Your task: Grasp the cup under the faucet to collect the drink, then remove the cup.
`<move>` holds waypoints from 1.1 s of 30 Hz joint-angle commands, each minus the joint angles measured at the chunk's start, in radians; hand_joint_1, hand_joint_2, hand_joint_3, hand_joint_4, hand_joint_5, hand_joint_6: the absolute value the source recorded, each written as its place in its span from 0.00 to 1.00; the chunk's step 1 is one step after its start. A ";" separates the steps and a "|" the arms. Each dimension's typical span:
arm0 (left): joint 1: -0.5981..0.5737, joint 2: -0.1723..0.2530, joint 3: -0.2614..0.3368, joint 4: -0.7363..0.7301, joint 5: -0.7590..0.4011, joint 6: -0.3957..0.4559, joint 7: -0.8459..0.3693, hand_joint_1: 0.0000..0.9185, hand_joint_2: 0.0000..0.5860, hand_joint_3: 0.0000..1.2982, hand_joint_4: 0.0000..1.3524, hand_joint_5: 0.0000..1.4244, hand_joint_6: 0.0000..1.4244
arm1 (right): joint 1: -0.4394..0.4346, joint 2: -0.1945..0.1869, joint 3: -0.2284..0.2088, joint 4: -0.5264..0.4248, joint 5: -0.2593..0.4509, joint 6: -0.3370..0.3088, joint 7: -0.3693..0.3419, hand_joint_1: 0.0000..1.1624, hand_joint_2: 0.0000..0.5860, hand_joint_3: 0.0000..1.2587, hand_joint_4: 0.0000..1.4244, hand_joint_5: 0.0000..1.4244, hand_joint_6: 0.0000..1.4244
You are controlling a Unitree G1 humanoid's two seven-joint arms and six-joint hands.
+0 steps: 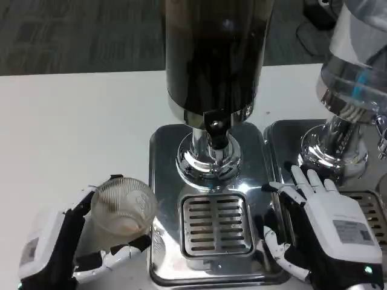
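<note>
Cup in my grasp, not yet under the faucet.

At seven o'clock my left robot hand [66,244] grips the clear cup [124,205] on the white surface [72,127], just beside the dispenser base [160,151]. Next, I judge, it must travel toward three o'clock onto the drip grate [216,223], below the faucet [215,130]. At five o'clock my right robot hand [323,226] rests released, fingers spread, beside a second dispenser [351,78].
</note>
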State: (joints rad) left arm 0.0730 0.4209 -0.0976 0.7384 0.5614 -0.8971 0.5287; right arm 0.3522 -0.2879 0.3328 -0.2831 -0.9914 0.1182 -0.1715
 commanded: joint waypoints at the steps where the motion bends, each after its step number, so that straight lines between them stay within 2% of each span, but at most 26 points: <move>1: 0.005 0.000 0.006 -0.017 0.027 -0.019 0.080 0.63 0.23 0.28 0.27 0.41 0.35 | -0.012 -0.005 -0.005 0.006 0.009 -0.007 0.000 0.37 0.91 0.22 0.01 0.00 0.00; 7: 0.001 -0.002 0.002 -0.013 0.046 -0.017 0.126 0.63 0.24 0.33 0.31 0.46 0.43 | -0.021 -0.006 -0.007 0.014 0.014 -0.006 0.001 0.37 0.91 0.22 0.01 0.00 0.01; 15: 0.002 -0.002 -0.002 -0.021 0.067 -0.014 0.170 0.64 0.25 0.35 0.33 0.48 0.46 | -0.021 -0.007 -0.008 0.014 0.013 -0.006 -0.008 0.36 0.90 0.22 0.01 0.00 0.01; 33: -0.019 0.006 -0.006 -0.086 0.095 -0.037 0.210 0.63 0.26 0.36 0.34 0.49 0.47 | -0.014 -0.005 -0.015 0.008 0.007 -0.003 -0.023 0.35 0.90 0.21 0.01 0.00 0.01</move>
State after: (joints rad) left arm 0.0780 0.4211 -0.0986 0.6773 0.6431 -0.8974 0.7135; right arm 0.3359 -0.2885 0.3231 -0.2771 -0.9796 0.1181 -0.1811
